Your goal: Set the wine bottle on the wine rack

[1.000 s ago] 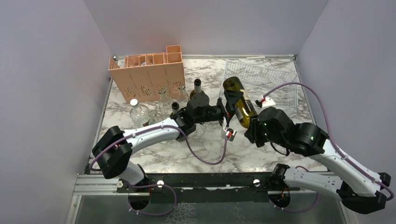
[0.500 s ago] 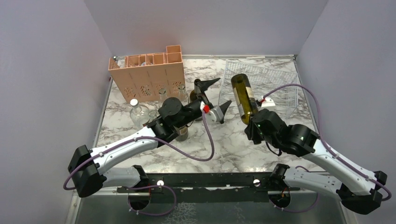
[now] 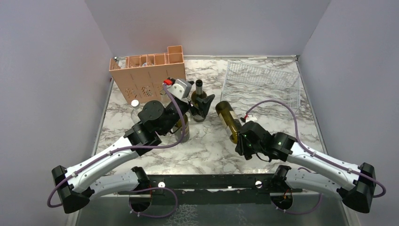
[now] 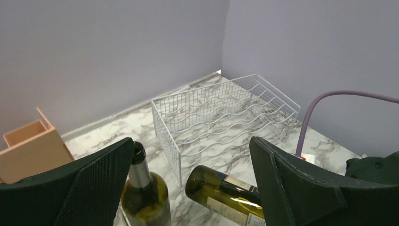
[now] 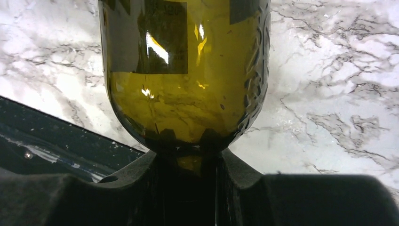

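Note:
The wine bottle (image 3: 227, 117) is olive green with a label. My right gripper (image 3: 242, 139) is shut on its neck and holds it tilted, base pointing far-left, over the marble just in front of the near left corner of the white wire wine rack (image 3: 263, 84). In the right wrist view the bottle (image 5: 183, 70) fills the top, its neck between my closed gripper (image 5: 186, 160). My left gripper (image 3: 197, 100) is open and empty beside a second, standing bottle (image 3: 198, 92). The left wrist view shows the held bottle (image 4: 226, 190), the rack (image 4: 221, 113) and my gripper (image 4: 192, 141).
A peach-orange crate (image 3: 148, 75) stands at the back left with small glass bottles in front. A clear glass bottle (image 3: 136, 107) and a dark bottle (image 3: 182, 127) stand by my left arm. The standing bottle (image 4: 141, 188) is next to my left finger. Purple-grey walls enclose the table.
My left gripper pulled back to the left, jaws open. My right gripper moved the bottle down and slightly left.

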You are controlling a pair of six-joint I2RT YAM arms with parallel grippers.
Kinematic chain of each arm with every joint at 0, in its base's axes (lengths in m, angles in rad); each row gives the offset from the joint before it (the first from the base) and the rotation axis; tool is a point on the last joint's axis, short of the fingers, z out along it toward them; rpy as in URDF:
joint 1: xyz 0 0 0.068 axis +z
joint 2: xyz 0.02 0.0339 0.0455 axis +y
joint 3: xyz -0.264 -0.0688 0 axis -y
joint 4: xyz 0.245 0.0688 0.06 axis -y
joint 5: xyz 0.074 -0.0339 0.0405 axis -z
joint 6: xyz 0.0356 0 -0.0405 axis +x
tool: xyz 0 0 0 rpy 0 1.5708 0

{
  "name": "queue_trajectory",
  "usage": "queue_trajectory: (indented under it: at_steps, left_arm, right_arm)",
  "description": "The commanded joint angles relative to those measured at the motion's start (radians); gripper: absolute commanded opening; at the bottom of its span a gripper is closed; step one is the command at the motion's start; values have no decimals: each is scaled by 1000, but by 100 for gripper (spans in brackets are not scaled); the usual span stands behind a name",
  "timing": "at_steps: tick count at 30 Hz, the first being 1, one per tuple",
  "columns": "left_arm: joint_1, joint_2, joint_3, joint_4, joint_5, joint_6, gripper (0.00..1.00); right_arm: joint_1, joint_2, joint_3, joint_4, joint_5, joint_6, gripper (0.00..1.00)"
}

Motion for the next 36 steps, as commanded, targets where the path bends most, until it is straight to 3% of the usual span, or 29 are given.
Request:
queue_trajectory:
  at_steps: [1,12,23,36]
  left_arm:
    - [-2,-32,47,-173,-114,-102,99]
    - [-1,-84,23,-141,-136,-120,99]
    - [-2,-89,35,-132,-82,-140,99]
    - [-2,-152,-70,28,-99,-152,99]
  right_arm:
    - [-2,25,-12,177,70,58,1]
    - [-1,72,-28,138,232,166,1]
    - [-6,213,2,224,260,165,1]
    - [-99,318,50,354,235,170,1]
